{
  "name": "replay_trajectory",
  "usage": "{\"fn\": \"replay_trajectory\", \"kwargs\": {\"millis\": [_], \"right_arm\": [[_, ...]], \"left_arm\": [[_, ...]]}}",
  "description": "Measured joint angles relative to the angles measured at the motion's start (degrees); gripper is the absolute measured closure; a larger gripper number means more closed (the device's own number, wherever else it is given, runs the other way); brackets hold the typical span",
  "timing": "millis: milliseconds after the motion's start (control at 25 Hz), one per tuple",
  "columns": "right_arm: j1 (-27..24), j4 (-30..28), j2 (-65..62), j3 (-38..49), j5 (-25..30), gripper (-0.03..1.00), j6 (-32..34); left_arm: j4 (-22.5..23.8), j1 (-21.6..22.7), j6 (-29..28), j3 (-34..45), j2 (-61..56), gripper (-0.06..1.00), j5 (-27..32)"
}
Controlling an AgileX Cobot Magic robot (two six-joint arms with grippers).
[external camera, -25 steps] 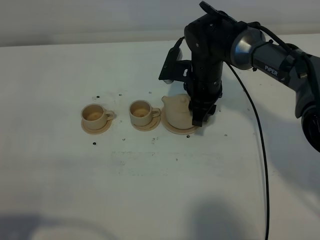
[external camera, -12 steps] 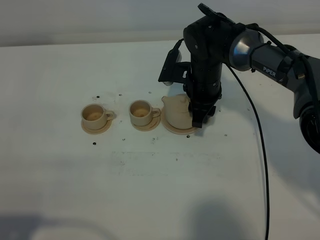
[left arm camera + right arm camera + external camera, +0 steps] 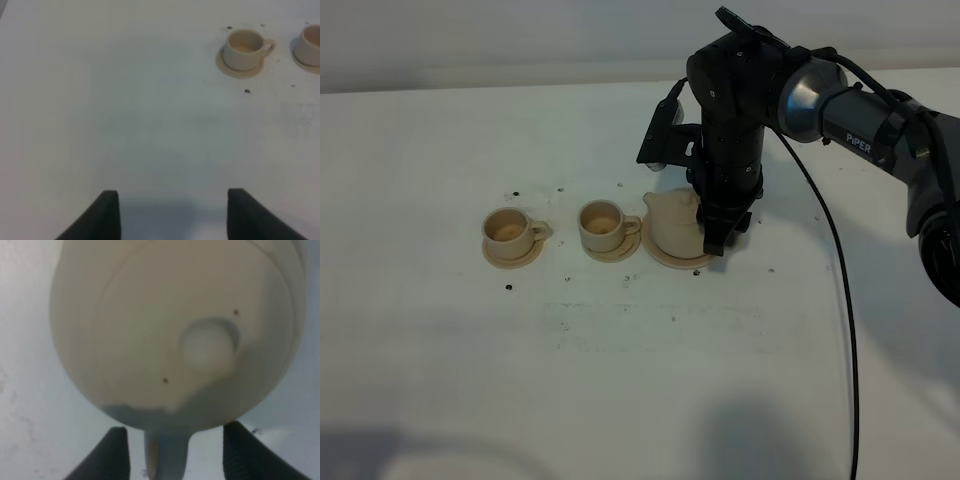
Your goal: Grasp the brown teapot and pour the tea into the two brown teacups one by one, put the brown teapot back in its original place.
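The table [image 3: 440, 350] looks the same as it did 1 second ago. The right arm [image 3: 745, 110] has stayed where it was over the pot.

The brown teapot [image 3: 672, 225] has not moved. It stands upright on its wide saucer [image 3: 670, 263], its spout pointing to 9 o'clock and its handle to 3 o'clock. The 2 teacups [image 3: 602, 225] [image 3: 507, 231] sit on their own small saucers in a row at 9 o'clock of the pot, also unmoved. Whether they hold tea I cannot tell.

The right gripper [image 3: 718, 238] is down at the handle side. In the wrist view its 2 fingertips stand apart on either side of the loop handle [image 3: 167, 456], with a gap on each side, so nothing is gripped. The left gripper [image 3: 170, 215] hangs with its fingers spread over bare table, well away at 9 o'clock.

That pose reads as final alignment. The handle is straddled but not clamped, so I judge the pot ungrasped and both pours still ahead. Closing squarely on the thin loop matters, because an off-centre pinch could twist the pot on its saucer.
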Motion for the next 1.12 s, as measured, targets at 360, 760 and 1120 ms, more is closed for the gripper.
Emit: {"fn": "replay_trajectory", "kwargs": {"millis": [360,760,1120], "right_arm": [[0.0,0.8,0.0,0.0,0.0,0.56,2.7],[0.0,1.6,0.0,0.0,0.2,0.57,4.6],[-0.1,2.2,0.0,0.0,1.0,0.85,6.4]], "left_arm": [[0.0,0.0,0.0,0.0,0.0,0.47,0.0],[0.0,0.0,0.0,0.0,0.0,0.47,0.0],[0.0,0.0,0.0,0.0,0.0,0.47,0.0]]}}
